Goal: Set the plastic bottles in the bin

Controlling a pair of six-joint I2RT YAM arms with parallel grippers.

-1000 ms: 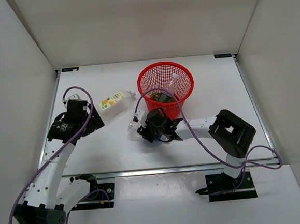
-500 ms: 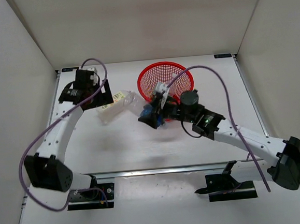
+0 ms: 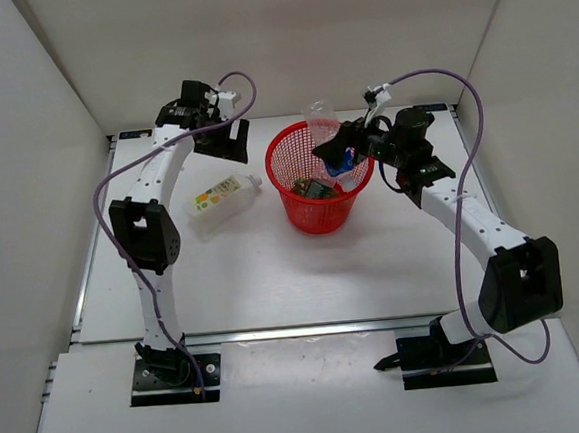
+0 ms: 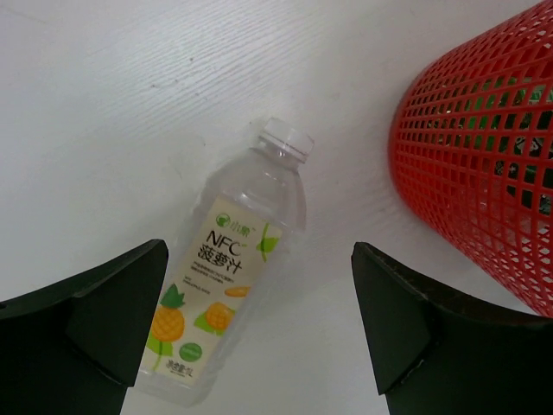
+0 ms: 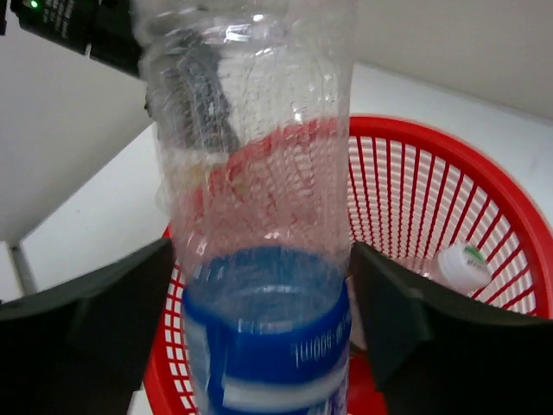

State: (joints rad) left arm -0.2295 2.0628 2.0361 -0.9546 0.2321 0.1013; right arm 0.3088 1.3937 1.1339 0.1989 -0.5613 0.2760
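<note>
My right gripper (image 3: pixel 338 156) hangs over the red mesh bin (image 3: pixel 309 213) with the clear blue-label bottle (image 5: pixel 259 337) standing between its jaws. The jaws are open: a thin gap shows beside the bottle, whose label is blurred. Its clear end (image 3: pixel 318 113) pokes above the rim. Another bottle with a dark label (image 3: pixel 314 187) lies inside the bin, its white cap (image 5: pixel 462 266) showing. The white fruit-print bottle (image 3: pixel 218 195) lies on the table left of the bin. My left gripper (image 4: pixel 259 333) is wide open above that bottle (image 4: pixel 220 303), not touching it.
White walls close in the table at the back and on both sides. The left arm (image 3: pixel 156 172) stretches to the far left corner. The bin's wall (image 4: pixel 484 156) stands just right of the left gripper's right finger. Purple cables loop off both wrists.
The right arm lifted the blue-label bottle off the table and carried it over the bin, then its jaws widened. The left arm swung to the far side, over the fruit-print bottle.
</note>
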